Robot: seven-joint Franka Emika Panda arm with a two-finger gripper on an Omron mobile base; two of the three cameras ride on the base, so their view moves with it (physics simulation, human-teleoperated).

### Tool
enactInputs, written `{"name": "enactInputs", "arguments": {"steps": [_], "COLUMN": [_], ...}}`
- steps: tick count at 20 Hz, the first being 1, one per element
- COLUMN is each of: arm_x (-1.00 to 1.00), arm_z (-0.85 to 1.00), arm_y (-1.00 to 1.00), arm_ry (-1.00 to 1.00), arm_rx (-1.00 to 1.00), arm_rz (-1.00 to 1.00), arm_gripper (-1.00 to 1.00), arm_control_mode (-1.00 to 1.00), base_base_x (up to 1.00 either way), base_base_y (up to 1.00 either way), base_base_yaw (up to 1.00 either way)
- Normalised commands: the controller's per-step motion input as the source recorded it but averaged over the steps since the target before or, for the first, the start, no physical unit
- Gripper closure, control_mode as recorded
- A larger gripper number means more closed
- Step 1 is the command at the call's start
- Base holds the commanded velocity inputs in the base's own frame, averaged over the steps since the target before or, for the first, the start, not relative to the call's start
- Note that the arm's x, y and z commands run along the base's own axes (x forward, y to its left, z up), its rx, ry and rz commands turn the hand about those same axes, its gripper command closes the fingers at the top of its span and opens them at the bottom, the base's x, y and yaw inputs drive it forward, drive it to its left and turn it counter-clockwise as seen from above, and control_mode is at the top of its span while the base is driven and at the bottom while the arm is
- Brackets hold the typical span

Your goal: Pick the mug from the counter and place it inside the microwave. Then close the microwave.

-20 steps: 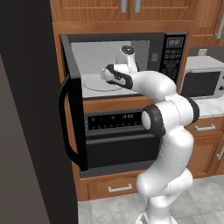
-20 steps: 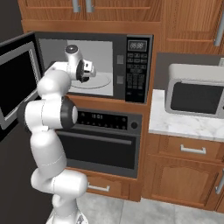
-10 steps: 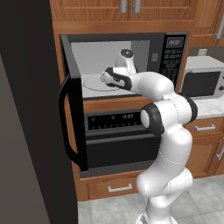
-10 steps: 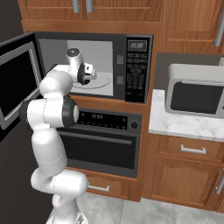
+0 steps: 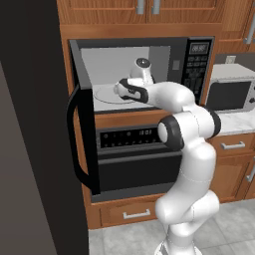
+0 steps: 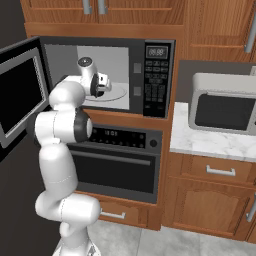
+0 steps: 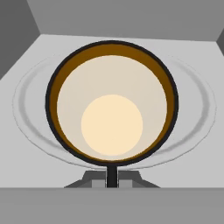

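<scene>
Gripper [image 5: 118, 90] reaches into the microwave [image 5: 144, 74] cavity, wrist bent down toward the floor of it. Hand view looks straight into the mouth of the mug [image 7: 112, 103]: black rim, brown inner wall, cream bottom. The thin dark handle shows at the near rim; a fingertip sits on each side of it, but whether the jaws are clamped or already slack I cannot tell.

Mug sits directly under the hand, upright, over the turntable [image 7: 192, 127], whose pale ring spreads out on either side and beyond. Resting on the glass or just above it: not clear. Grey back wall further ahead.

Handling, as judged: small rigid cup, light, hard glazed surface, likely slick. A handle pinch is the hold in hand; thin bar gives little bite, so any tilt could let it swing or slip. Handle seen from here.

Outward: door [image 5: 82, 117] stands wide open toward the robot's left, curved handle on its free edge. Keypad [image 6: 155, 75] to the right of the cavity. Door closing not yet done.
</scene>
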Motion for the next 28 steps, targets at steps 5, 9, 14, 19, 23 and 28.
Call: {"name": "enactInputs", "arguments": {"steps": [5, 9, 14, 19, 23, 28], "arm_x": [0.23, 0.14, 0.07, 0.07, 0.00, 0.00], "arm_z": [0.00, 0.00, -0.05, -0.18, 0.00, 0.00], "arm_y": [0.12, 0.15, 0.04, 0.00, 0.00, 0.00], "arm_ry": [0.00, 0.00, 0.00, 0.00, 0.00, 0.00], "arm_rx": [0.00, 0.00, 0.00, 0.00, 0.00, 0.00], "arm_rz": [0.00, 0.00, 0.00, 0.00, 0.00, 0.00], "arm_gripper": [1.00, 1.00, 1.00, 1.00, 1.00, -1.00], "arm_control_mode": [-1.00, -1.00, -1.00, -1.00, -1.00, -1.00], "base_base_x": [0.00, 0.00, 0.00, 0.00, 0.00, 0.00], "base_base_y": [0.00, 0.00, 0.00, 0.00, 0.00, 0.00], "base_base_yaw": [0.00, 0.00, 0.00, 0.00, 0.00, 0.00]}}
